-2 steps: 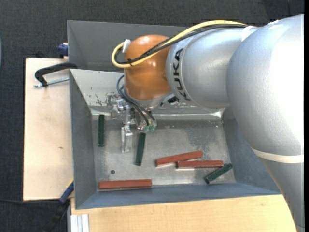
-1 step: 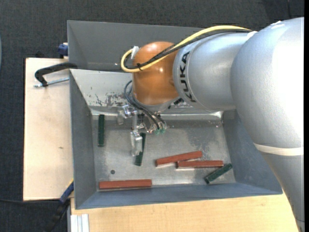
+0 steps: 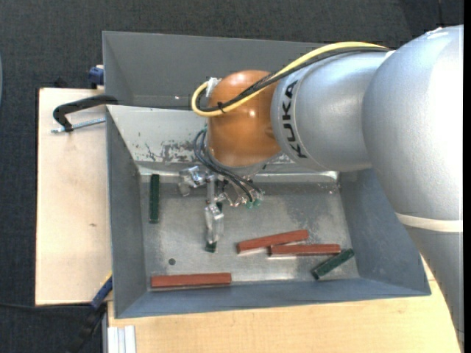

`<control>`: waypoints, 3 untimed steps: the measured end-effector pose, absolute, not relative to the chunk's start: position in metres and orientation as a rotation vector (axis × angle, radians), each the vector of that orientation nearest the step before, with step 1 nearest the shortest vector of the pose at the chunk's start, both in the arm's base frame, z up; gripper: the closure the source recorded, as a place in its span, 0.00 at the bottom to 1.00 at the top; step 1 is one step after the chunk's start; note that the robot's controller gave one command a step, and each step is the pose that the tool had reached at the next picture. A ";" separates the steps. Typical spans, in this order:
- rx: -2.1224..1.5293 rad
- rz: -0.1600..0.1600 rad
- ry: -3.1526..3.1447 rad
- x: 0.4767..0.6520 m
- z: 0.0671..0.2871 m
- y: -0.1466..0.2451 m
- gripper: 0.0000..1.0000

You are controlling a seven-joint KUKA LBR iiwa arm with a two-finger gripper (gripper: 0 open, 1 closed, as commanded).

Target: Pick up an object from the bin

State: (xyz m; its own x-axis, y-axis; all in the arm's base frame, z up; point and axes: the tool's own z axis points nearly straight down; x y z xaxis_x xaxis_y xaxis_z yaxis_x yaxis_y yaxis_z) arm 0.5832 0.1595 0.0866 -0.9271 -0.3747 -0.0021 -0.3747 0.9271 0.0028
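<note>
Down in the middle of the grey bin (image 3: pixel 121 219), the pincer (image 3: pixel 212 243) hangs from the arm (image 3: pixel 346 116), which comes in from the right with its orange cover (image 3: pixel 239 127) and a yellow cable (image 3: pixel 346 46) looped over it. The pincer points at the bin's bare floor, a little left of centre, with its tip at or very near that floor. Whether it is apart or together I cannot tell, since it reads as one thin pale shape. A small dark green bit (image 3: pixel 211 248) sits right at the tip, and I cannot tell if that is a loose thing or part of the pincer. Nearest on the right lies a reddish-brown stick (image 3: pixel 272 241), flat and slightly slanted, its left end near the pincer but apart from it. A second brown stick (image 3: pixel 304 250) lies just beside and below the first, further right. A short dark green stick (image 3: pixel 333 264) lies tilted near the bin's lower right corner. A third brown stick (image 3: pixel 191 279) lies flat along the near wall, lower left. A green stick (image 3: pixel 154 197) lies along the left wall, well apart from the pincer.
</note>
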 end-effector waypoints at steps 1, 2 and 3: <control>-0.652 0.004 3.072 0.571 0.090 0.106 0.00; -0.654 -0.004 3.072 0.559 0.087 0.077 0.00; -0.939 0.001 2.993 0.553 0.080 0.119 0.00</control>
